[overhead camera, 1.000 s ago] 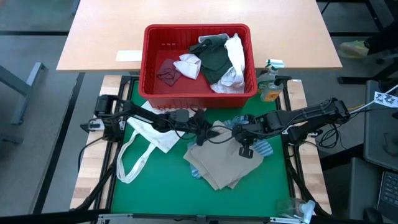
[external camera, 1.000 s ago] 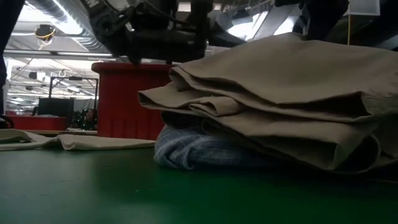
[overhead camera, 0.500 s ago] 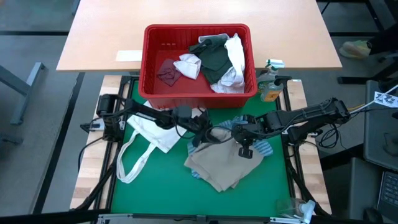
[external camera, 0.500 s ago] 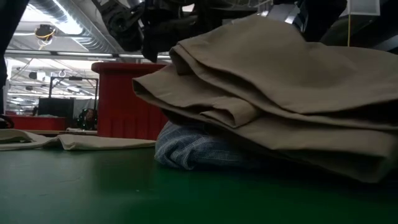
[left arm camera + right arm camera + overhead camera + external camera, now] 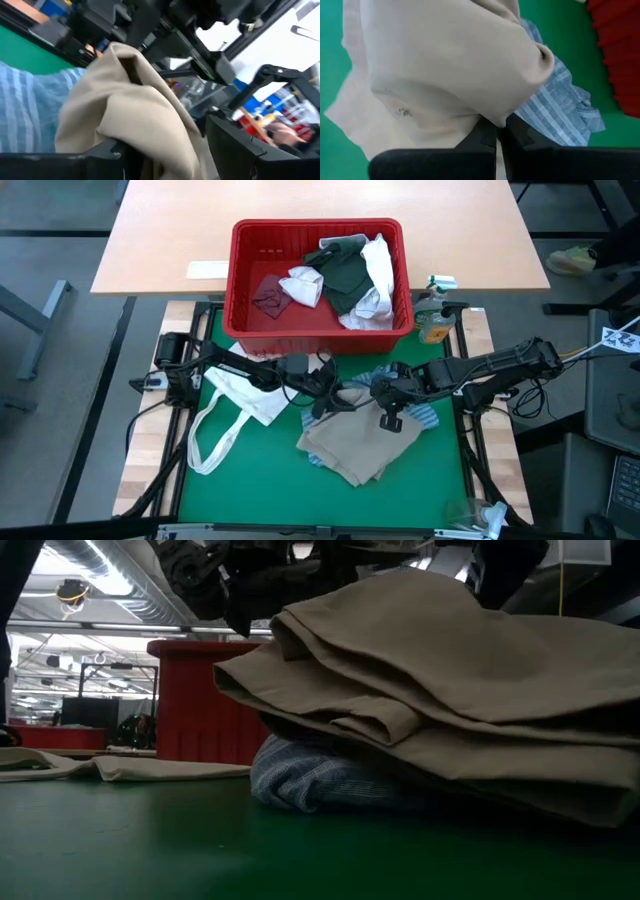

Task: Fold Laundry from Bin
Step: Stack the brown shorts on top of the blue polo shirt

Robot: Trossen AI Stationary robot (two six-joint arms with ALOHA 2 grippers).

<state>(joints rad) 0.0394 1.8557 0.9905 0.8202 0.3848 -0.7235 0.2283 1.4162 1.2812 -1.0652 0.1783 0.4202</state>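
Near the middle of the green mat [image 5: 250, 480], just in front of the red bin [image 5: 240, 290] at the table's far edge: tan shirt [image 5: 355, 442], bunched in loose layers over blue-striped cloth [image 5: 320, 780]. More laundry [image 5: 350, 275] inside the bin, not yet taken out. White tote bag [image 5: 250, 395] spread toward the table's left edge, apart from the shirt.

Right gripper [image 5: 496, 131]: fingers pressed together, clamped on a fold of the tan shirt at its far side. Left gripper [image 5: 160, 152]: fingers wide apart, tan cloth lying in the gap between them, no pinch visible.

Risks, as judged from here:
- With only one corner clamped, likely to swing or drag unevenly if lifted, spoiling the layers already stacked.
- Could haul the striped cloth along too, since the shirt rests directly on it and friction between soft fabrics is high.
- Might catch several layers at once if the left fingers close where they are, given how thick the bunch in the gap looks.
- May snag the tote's long straps if the cloth is swept toward the left edge.
- Little room between the two grippers; easy to knock one against the other.

Hard to make out:
- Most of the striped cloth, buried under the shirt.
- Both grippers from above, lost among cables and dark links.
- From table height, only arm undersides above the pile.
- How much cloth the right fingers hold.
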